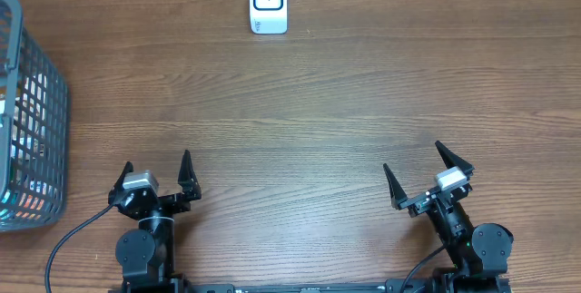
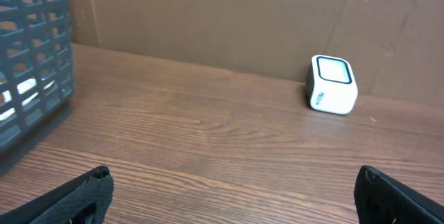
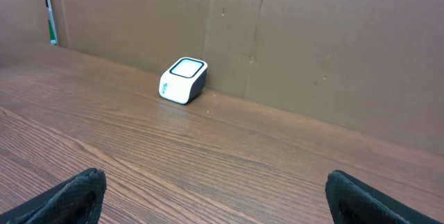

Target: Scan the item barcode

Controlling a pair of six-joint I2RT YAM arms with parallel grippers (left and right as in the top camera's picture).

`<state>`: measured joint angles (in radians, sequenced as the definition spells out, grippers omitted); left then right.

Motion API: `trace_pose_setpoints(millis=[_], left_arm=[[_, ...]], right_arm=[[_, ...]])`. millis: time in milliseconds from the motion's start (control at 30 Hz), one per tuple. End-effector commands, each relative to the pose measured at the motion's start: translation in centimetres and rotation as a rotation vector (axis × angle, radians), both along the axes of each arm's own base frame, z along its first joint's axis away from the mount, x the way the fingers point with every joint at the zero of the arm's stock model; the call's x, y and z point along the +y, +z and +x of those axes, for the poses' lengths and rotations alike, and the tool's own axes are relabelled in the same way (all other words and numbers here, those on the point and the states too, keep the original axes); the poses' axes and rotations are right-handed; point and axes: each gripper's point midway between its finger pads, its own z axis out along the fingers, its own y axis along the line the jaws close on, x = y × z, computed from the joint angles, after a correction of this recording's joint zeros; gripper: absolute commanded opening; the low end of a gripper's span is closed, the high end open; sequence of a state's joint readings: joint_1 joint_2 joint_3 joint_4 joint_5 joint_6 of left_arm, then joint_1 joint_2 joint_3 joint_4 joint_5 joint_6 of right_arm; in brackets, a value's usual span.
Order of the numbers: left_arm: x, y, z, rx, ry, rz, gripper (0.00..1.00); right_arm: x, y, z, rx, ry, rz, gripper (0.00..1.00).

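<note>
Since neither tool carries anything, the task stands at its opening step: the pick-up has not begun. The left tool (image 1: pixel 156 161) and the right tool (image 1: pixel 412 157) both sit at the near edge of the desk (image 1: pixel 300 112) with jaws spread wide and empty. The barcode scanner (image 1: pixel 269 3), a small white unit with a pale, dark-rimmed window, stands at the far centre, against the cardboard backing. A grey mesh basket (image 1: pixel 50 102) occupies the left edge. The item (image 1: pixel 36 184) appears to lie inside it, showing only as white and orange patches through the mesh; its kind cannot be told. In my judgement the next move falls to the left tool. It must reach over the basket rim, close on one item, then present its barcode to the scanner window.
</note>
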<state>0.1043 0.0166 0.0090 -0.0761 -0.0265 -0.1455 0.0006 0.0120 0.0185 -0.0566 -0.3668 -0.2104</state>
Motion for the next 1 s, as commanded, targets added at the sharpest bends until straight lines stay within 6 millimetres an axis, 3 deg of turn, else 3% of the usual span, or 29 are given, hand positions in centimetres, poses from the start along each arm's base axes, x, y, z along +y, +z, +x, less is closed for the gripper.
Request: trace_pose_setpoints(millis=[0, 133, 400, 600, 800, 967], left_arm=[[-1.1, 0.7, 0.0, -0.019, -0.063, 0.032, 1.0], [-1.3, 3.0, -0.4, -0.043, -0.07, 0.035, 1.0], [-1.7, 10.2, -0.6, -0.021, -0.095, 0.069, 1.0], [-2.1, 14.2, 2.0, 0.18, -0.142, 0.032, 1.0], [-2.0, 18.5, 5.4, 0.532, -0.16, -0.033, 1.0], [-2.1, 20.0, 7.5, 0.625, -0.18, -0.059, 1.0]], right_arm=[[0.1, -0.3, 0.0, 0.002, 0.003, 0.005, 1.0], [0.1, -0.3, 0.0, 0.001, 0.003, 0.005, 1.0], [0.1, -0.3, 0.0, 0.001, 0.003, 0.005, 1.0], [0.1, -0.3, 0.0, 0.002, 0.003, 0.005, 1.0], [0.1, -0.3, 0.0, 0.001, 0.003, 0.005, 1.0], [0.1, -0.3, 0.0, 0.001, 0.003, 0.005, 1.0]])
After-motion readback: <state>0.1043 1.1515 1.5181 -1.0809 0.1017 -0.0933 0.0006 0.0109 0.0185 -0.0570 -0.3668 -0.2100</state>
